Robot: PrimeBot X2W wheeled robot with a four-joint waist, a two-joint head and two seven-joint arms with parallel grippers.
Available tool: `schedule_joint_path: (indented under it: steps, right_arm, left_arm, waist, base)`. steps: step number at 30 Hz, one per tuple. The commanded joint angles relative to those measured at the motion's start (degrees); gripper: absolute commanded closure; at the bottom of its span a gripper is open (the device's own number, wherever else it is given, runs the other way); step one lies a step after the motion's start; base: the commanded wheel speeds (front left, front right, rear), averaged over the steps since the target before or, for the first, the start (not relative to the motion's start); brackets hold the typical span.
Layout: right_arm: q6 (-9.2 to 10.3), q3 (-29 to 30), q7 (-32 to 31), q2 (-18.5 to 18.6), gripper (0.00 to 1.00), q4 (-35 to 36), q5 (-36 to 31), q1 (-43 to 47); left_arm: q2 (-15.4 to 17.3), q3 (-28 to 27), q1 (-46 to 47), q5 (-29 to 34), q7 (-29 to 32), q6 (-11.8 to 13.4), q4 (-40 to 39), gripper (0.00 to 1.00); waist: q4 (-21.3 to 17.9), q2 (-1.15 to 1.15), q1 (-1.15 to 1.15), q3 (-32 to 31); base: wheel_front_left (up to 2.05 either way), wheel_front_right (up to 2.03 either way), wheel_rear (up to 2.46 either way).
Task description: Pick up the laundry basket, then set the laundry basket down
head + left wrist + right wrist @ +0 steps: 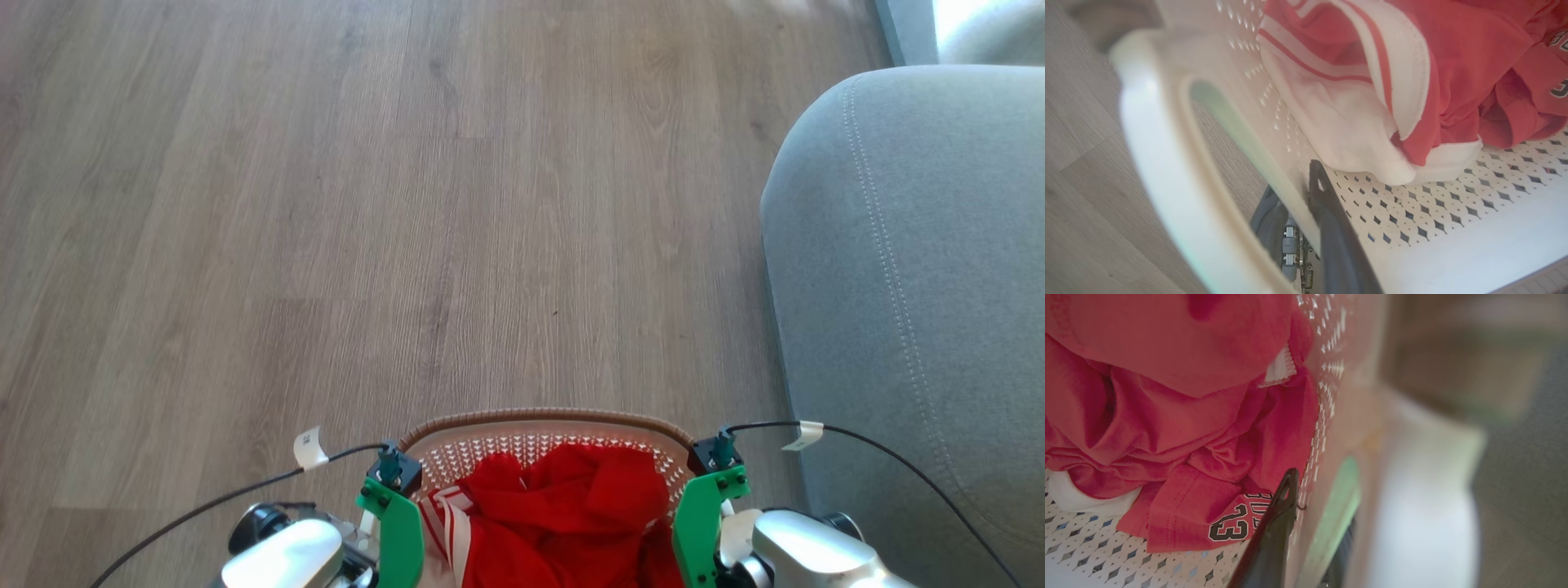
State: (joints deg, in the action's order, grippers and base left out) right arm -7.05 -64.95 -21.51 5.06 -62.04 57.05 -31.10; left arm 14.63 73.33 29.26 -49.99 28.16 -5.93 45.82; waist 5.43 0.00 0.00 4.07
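Basket position: We are seeing the small cream-white perforated plastic laundry basket with a brown woven-look rim (pixel 539 418) sitting between our two arms, over the grey-brown wooden plank floor (pixel 326 204) and near the rounded grey fabric sofa (pixel 914 286) on our right.
Left grip: The left gripper (pixel 1295 183) is straddling the basket wall beside the white loop handle (pixel 1163 163). Its fingers (pixel 1331 228) are pinching the plastic, one inside and one outside.
Right grip: The right gripper (pixel 1318 506) is doing the same on the opposite wall. Its fingers (pixel 1269 547) are closing on the perforated plastic from both sides.
Slip risk: We are judging both holds as thin pinches on smooth, flexible wall, so the basket may be sliding down if either side is squeezing too weakly.
Tilt risk: If our arms are moving unevenly, the basket could be tipping and spilling the red and white clothes (pixel 563 506).
Snag risk: Red fabric is lying against the right inner finger, so it could be catching when we are letting go.
Collision risk: The sofa is standing close on the right, so a swing that way could be knocking the load.
Hidden: The head view is cutting off the near rim and the base, so we cannot tell whether the basket is touching the floor. The walls are covering much of the outer fingers, and the right wrist view is blurring beyond the wall.
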Motion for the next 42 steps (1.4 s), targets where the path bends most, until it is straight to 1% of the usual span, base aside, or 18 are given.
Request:
schedule_joint_path:
  steps: [1,42]
  right_arm:
    - [-0.44,-1.63,0.84,-2.18,1.0,2.52,-0.65,-1.29]
    - [-0.44,-3.39,1.07,-2.18,1.0,1.65,1.56,-2.38]
  left_arm:
    - [-0.49,-0.03,2.29,0.94,-0.05,-1.02,-2.99,1.0]
    - [-0.51,-0.09,2.5,0.73,0.62,-0.99,-3.49,1.0]
  waist:
    - [0.0,0.0,0.0,0.06]
    - [0.05,0.0,0.0,0.39]
  base:
    - [0.0,0.0,0.0]
    - [0.0,0.0,0.0]
